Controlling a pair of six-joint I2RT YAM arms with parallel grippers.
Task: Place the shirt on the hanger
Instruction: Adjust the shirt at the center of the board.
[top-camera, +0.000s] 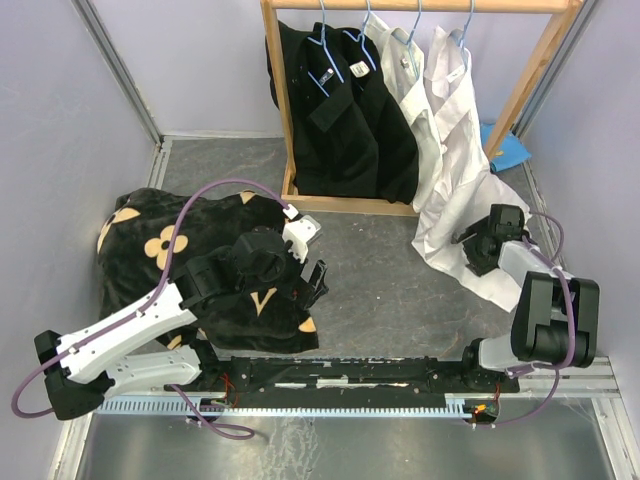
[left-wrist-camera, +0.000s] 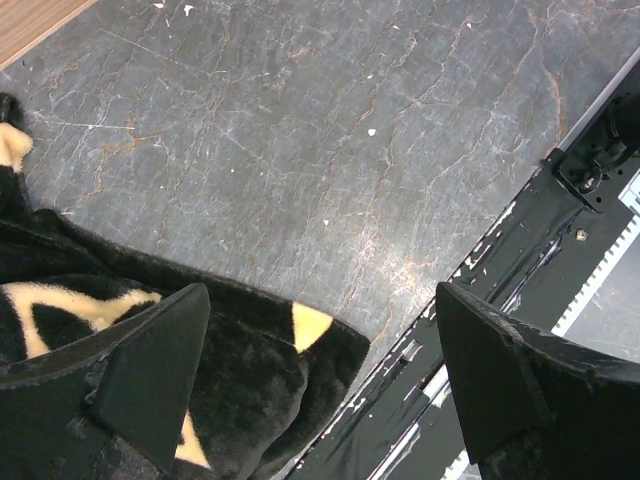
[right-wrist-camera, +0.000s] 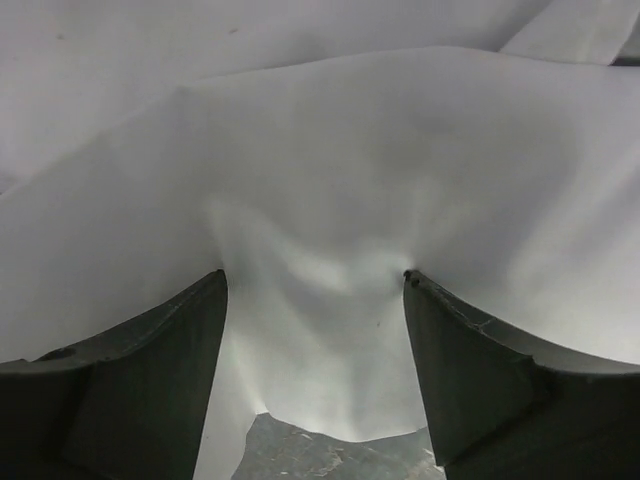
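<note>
Shirt (top-camera: 452, 150): white, thin, collared. It hangs at the right end of the wooden rack (top-camera: 540, 60) on the light-blue hanger (top-camera: 466, 28). Long axis runs collar-to-hem, with the collar far and up at the rod and the hem toward the arms. The lower part slumps off the rack base and lies crumpled on the tabletop (top-camera: 370, 260), right side. Fabric is smooth and slightly wrinkled. I cannot make out the label.

Right gripper (top-camera: 478, 248): at the slumped lower part of the shirt. In the wrist view its fingers (right-wrist-camera: 150, 370) are spread, tips against the cloth, with a soft pucker of fabric between them. It is not pinched.

Left gripper (top-camera: 318, 280): spread wide and holding nothing, over the edge of the black cloth with tan flowers (top-camera: 150, 250). Well apart from the shirt.

Also on the rack, left of the shirt: black shirts (top-camera: 330, 110) and another white shirt (top-camera: 405, 90).
</note>
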